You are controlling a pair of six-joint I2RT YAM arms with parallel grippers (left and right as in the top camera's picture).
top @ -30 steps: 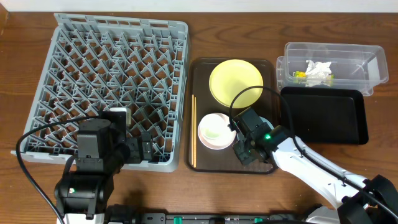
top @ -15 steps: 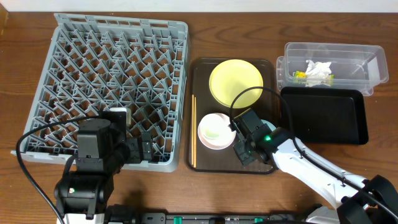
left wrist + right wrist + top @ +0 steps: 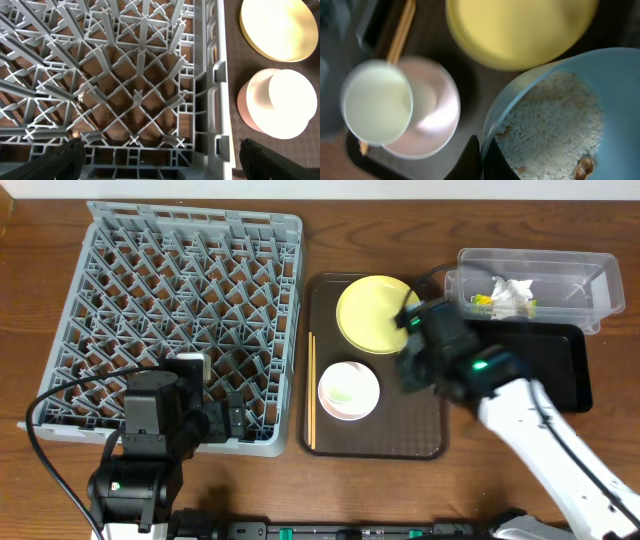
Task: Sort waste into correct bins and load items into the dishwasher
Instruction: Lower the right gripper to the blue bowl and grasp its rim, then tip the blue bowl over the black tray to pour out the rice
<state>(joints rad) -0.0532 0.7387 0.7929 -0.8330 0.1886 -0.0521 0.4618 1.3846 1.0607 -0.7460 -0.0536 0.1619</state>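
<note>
Step in hand, as I read it: take the light blue bowl (image 3: 560, 100) to a bin & tip out the rice crumbs (image 3: 545, 120) before racking it. The right end effector (image 3: 481, 157) pinches the bowl's rim, bowl hanging off to one side w/ rice heaped inside. It's a rim-only grip, so keep the bowl level in transit, then tilt slowly w/ the lip low over the bin. The clear tub (image 3: 580, 275) holds tissue (image 3: 515, 290) & wrapper (image 3: 483, 302), so the black tray (image 3: 555, 355) is prob. the food bin. Overhead, the arm hides the bowl; the end effector sits over the brown tray (image 3: 380, 440), just beside the yellow plate (image 3: 370, 315), black tray near. The left end effector (image 3: 162, 160) is spread wide, empty, over the rack (image 3: 180, 320) corner.
</note>
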